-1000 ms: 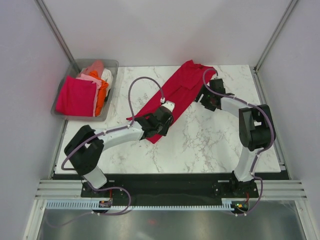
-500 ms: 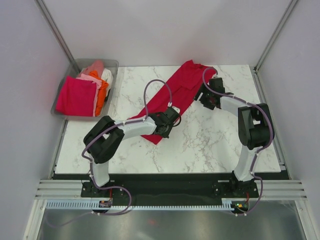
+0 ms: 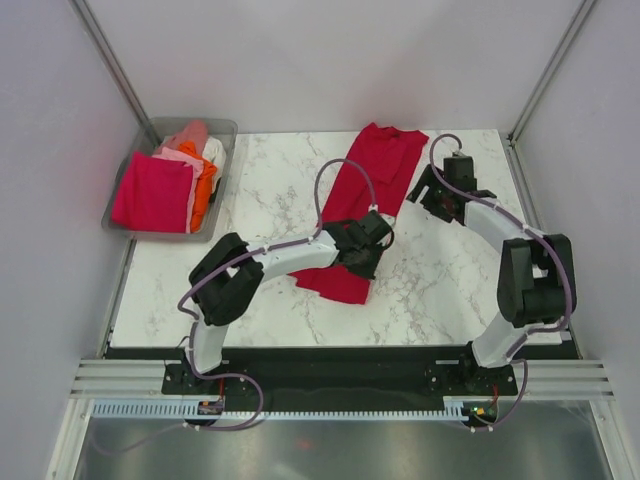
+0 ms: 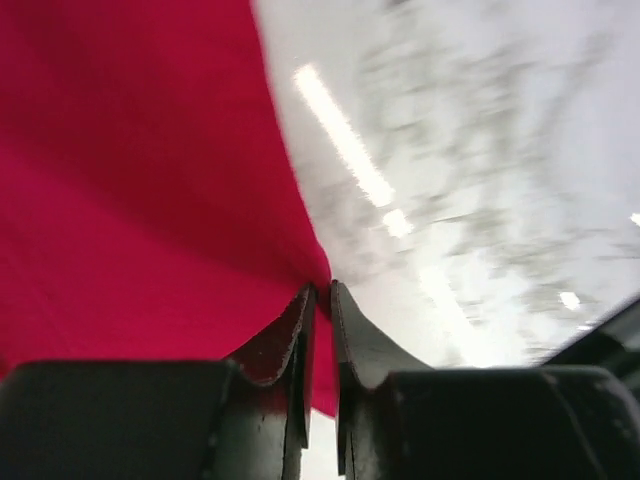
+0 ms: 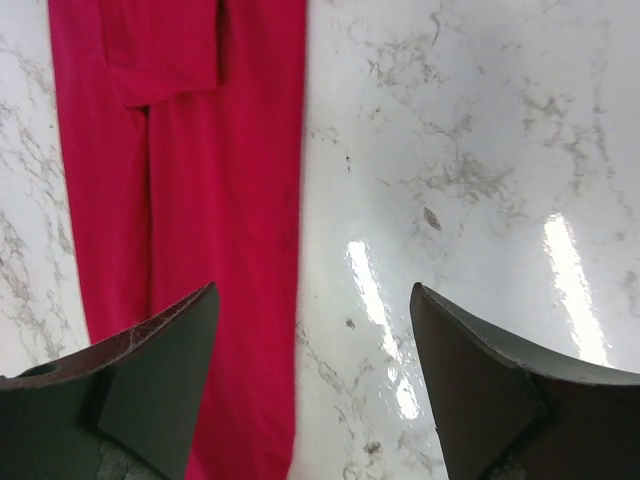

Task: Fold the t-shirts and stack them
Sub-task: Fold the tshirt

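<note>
The red shirt (image 3: 372,170) lies as a long folded strip down the middle of the table (image 3: 450,280). It is light and limp and will likely sag and slide on the marble; take it at a hem corner. The left gripper (image 4: 322,296) is clamped tight on the strip's near right edge; the right gripper (image 5: 312,295) hangs spread wide, holding nothing, over the far right edge.
</note>
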Robot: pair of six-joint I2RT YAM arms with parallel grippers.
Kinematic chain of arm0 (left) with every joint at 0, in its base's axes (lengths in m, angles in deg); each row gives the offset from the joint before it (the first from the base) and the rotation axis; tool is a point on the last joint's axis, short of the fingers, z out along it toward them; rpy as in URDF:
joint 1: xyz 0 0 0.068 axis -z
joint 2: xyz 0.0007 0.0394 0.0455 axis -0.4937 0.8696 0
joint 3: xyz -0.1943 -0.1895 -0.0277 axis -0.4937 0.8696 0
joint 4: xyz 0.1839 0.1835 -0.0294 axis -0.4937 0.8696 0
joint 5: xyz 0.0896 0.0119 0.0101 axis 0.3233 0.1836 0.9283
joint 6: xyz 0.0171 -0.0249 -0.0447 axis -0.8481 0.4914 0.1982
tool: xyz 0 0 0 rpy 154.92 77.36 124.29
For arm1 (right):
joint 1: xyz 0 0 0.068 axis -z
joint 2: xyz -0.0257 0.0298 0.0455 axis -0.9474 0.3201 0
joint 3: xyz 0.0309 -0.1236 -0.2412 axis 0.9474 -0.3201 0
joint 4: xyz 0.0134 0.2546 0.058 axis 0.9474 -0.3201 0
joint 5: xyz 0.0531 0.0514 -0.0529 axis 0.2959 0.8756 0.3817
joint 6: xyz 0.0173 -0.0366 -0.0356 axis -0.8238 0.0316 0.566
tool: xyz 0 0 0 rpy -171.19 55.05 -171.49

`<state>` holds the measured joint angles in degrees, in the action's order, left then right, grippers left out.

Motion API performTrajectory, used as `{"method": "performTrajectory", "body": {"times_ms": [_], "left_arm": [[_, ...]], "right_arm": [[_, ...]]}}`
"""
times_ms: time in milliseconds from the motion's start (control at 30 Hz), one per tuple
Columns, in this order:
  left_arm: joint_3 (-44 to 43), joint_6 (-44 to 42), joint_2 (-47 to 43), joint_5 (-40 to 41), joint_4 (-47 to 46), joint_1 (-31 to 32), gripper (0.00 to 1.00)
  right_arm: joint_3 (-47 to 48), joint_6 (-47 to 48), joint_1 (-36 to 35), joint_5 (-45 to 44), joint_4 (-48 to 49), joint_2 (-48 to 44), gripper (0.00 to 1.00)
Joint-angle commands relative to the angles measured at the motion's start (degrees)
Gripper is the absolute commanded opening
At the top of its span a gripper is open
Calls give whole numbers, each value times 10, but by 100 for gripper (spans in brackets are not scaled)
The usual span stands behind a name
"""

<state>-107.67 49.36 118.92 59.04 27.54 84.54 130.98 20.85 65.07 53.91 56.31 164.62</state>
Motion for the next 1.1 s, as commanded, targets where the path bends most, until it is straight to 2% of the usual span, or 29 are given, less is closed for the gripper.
{"method": "performTrajectory", "body": {"times_ms": [0,33,100,133,200,233,400,433,500,533,567,600,667,800,967,1067], "left_arm": [[-91,63,32,-58,-12,48,20],[-114,72,36,-63,-12,55,41],[-112,88,17,-37,-12,67,74],[-81,98,-2,-19,-19,67,81],[-42,103,-71,-14,-43,53,82],[6,108,-96,-14,-51,46,82],[148,115,-272,-38,-98,-49,81],[198,120,-301,-48,-107,-67,81],[253,128,-376,-67,-154,-134,81],[307,135,-396,-102,-177,-159,81],[334,140,-412,-120,-201,-212,81],[354,143,-437,-133,-221,-236,80],[397,150,-453,-146,-236,-291,79],[462,170,-475,-158,-273,-356,78],[527,187,-481,-225,-347,-461,76],[543,182,-478,-232,-358,-476,75]], "right_arm": [[-18,35,10,-13,-31,-73,85],[-23,39,10,-25,-36,-84,86],[-33,43,11,-31,-53,-115,86],[-39,42,11,-33,-59,-125,86],[-57,43,11,-39,-64,-156,84],[-63,42,10,-37,-65,-165,84],[-96,32,-15,-19,-66,-205,73],[-99,29,-26,-24,-67,-206,72],[-95,16,-78,-46,-75,-201,71],[-89,10,-101,-67,-88,-195,71],[-74,7,-123,-102,-95,-180,71],[-65,-4,-166,-118,-101,-173,71],[-46,-14,-204,-144,-109,-150,70],[-7,-45,-314,-186,-120,-107,65],[91,-65,-442,-223,-155,-7,62],[154,-65,-493,-257,-184,52,56]]}}
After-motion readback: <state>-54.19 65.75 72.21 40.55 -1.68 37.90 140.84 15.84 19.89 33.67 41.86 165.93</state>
